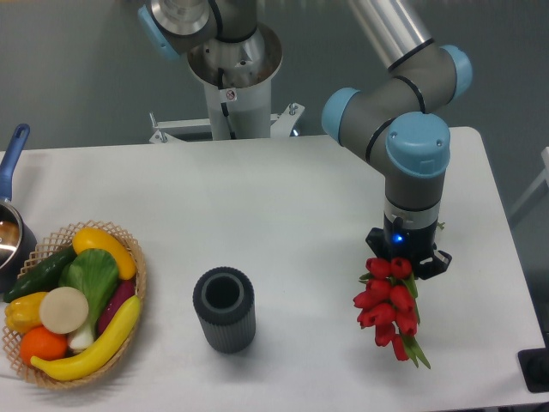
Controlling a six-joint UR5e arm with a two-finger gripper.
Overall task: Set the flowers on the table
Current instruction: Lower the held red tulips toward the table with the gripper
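The flowers (390,307), a small bunch of red tulip buds with green leaves showing at the lower end, are at the right front of the white table (283,206). My gripper (403,268) points straight down over the bunch's upper end and is shut on it. The buds cover the fingertips. The bunch slants down and to the right from the gripper, over the tabletop. I cannot tell whether its lower end touches the table. The dark ribbed vase (224,309) stands upright and empty to the left, well apart from the flowers.
A wicker basket (137,283) of fruit and vegetables sits at the front left edge. A pot with a blue handle (12,225) is behind it at the far left. The robot's base (233,77) stands behind the table's far edge. A dark object (536,371) is at the front right corner.
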